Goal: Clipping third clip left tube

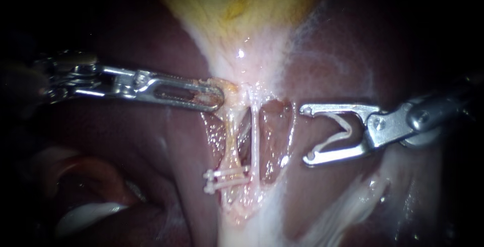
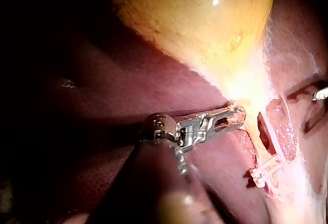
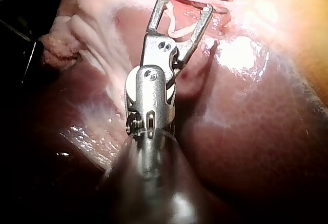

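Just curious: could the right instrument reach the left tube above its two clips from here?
Probably, but not directly: the right instrument faces the tubes unobstructed, yet the right tube lies between it and the left tube.

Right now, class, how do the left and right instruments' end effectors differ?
The left instrument's jaws lie close together, gripping yellowish tissue below the gallbladder; the right instrument's jaws stand wide apart, holding a white clip. The left instrument touches tissue beside the tubes; the right instrument stops short of them. Both are slim metal and point towards the tubes.
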{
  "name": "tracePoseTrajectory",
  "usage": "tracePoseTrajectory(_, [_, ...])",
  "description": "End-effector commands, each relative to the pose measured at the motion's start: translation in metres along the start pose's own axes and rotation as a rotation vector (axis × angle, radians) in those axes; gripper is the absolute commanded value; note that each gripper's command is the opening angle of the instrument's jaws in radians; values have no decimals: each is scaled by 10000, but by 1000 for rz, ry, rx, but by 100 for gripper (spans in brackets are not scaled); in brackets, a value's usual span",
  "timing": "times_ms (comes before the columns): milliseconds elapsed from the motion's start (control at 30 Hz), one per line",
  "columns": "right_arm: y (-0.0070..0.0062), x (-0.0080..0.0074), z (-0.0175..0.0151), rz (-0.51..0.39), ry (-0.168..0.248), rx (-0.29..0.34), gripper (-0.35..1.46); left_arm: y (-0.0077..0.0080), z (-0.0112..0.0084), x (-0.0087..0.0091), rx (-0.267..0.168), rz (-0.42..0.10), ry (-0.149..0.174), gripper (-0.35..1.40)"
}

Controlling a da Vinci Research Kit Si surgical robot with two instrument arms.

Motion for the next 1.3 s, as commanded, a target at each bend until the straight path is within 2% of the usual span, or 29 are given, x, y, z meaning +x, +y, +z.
tracePoseTrajectory(33, [0,0,0,2,0,-1,50,-1,-1,0,0,0,0,-35])
tracePoseTrajectory(167, [0,-1,0,14,1,-1,50,-8,-13,-1,4,-3,4,-35])
tracePoseTrajectory(367, [2,-1,1,33,1,-3,50,-37,-41,-10,24,-17,2,-35])
tracePoseTrajectory(567, [2,-1,2,45,1,-4,50,-60,-56,-16,35,-22,-14,-35])
tracePoseTrajectory(900, [3,1,21,150,6,-10,50,-62,-57,-15,35,-22,-14,-35])
tracePoseTrajectory(1000, [3,-1,36,196,-6,-15,50,-63,-57,-15,35,-22,-14,-35])
tracePoseTrajectory(1167, [4,-8,60,278,-55,-14,49,-66,-56,-15,34,-17,-15,-35])
tracePoseTrajectory(1300, [7,-14,81,346,-53,-20,49,-68,-55,-15,33,-17,-16,-35])
